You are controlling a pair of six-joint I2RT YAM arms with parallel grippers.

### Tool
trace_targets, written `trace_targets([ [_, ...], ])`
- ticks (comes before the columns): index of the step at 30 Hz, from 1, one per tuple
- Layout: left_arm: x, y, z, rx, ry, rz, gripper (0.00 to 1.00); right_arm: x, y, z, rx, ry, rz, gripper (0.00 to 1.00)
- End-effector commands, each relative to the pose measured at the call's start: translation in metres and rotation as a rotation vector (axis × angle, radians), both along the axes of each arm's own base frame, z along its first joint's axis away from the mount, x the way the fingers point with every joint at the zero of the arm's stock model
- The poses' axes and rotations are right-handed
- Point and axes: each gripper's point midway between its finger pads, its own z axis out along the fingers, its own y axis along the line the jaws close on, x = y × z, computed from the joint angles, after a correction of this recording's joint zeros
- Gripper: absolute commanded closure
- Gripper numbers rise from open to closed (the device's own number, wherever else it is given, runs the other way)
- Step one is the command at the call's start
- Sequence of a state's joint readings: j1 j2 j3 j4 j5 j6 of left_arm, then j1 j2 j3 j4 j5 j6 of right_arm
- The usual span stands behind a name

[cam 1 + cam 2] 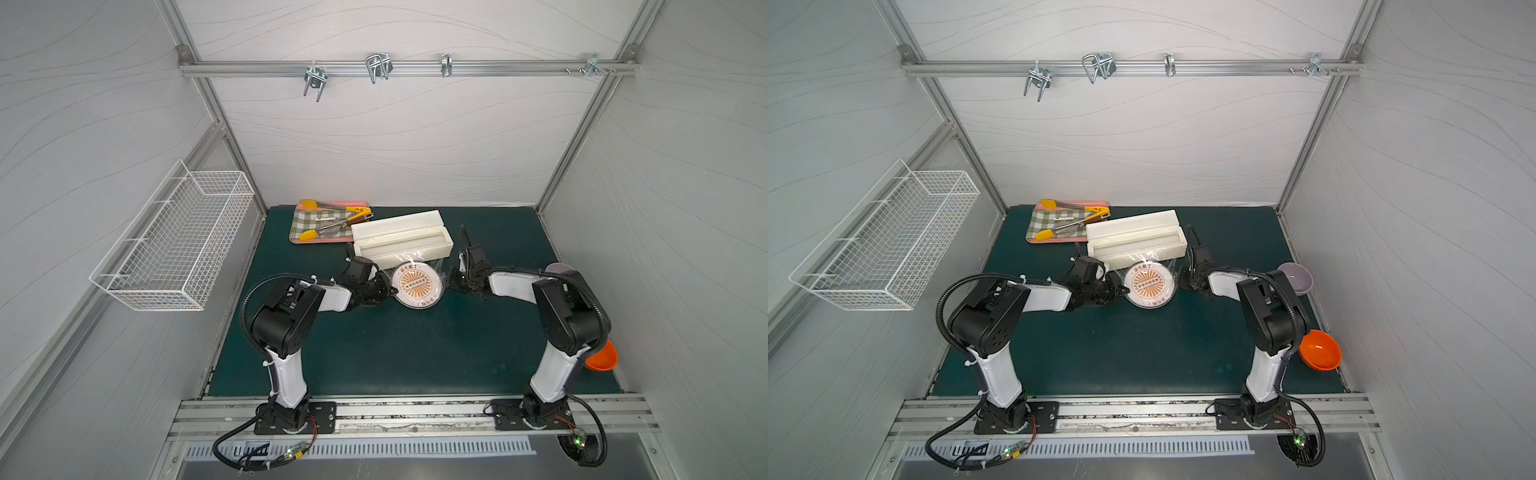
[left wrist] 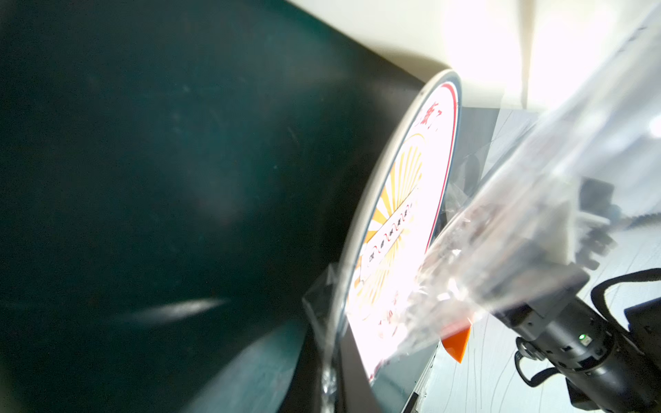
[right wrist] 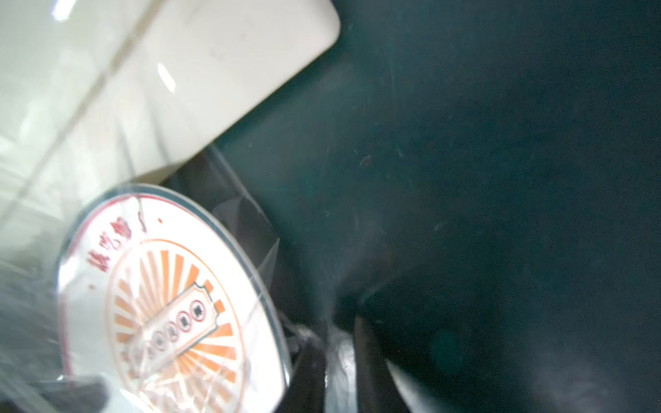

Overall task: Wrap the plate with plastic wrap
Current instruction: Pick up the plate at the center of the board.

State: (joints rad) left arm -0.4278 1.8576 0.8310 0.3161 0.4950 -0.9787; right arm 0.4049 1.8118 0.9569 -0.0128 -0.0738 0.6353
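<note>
As our left gripper (image 1: 390,291) sits closed by the plate (image 1: 417,284), we keep wrap (image 2: 518,214) taut. Right gripper (image 1: 449,284): we cannot tell.

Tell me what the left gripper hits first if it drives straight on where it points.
Likely the plate: the left gripper points at its near rim, close by, with plastic wrap bunched between; depth is unclear.

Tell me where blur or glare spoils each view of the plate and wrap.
Both top views: sharp and evenly lit, plate crisp. Left wrist: plate face blown out white, plastic wrap smeared by blur and glare. Right wrist: plate print soft, dispenser box washed pale, mat dark.
</note>
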Motion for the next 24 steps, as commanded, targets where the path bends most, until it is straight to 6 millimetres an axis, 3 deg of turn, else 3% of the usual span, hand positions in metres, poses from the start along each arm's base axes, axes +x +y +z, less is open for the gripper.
trace_targets([
  [1,-0.007,0.01,-0.006,0.025,0.02,0.021,1.0,-0.035,-0.029,-0.035,-0.072,0.183,-0.037,0.6],
  [7,-0.006,0.006,0.007,-0.021,0.0,0.018,1.0,-0.046,-0.045,-0.015,-0.06,0.215,-0.058,0.47],
  [11,-0.008,0.006,0.015,-0.038,-0.013,0.018,1.0,-0.056,-0.058,-0.001,-0.069,0.23,-0.076,0.45],
  [16,-0.01,0.005,0.026,-0.067,-0.032,0.018,1.0,-0.062,-0.07,0.031,-0.152,0.167,-0.068,0.48],
  [24,-0.011,0.001,0.054,-0.126,-0.075,0.008,1.0,-0.078,-0.09,0.057,-0.225,0.127,-0.089,0.4],
])
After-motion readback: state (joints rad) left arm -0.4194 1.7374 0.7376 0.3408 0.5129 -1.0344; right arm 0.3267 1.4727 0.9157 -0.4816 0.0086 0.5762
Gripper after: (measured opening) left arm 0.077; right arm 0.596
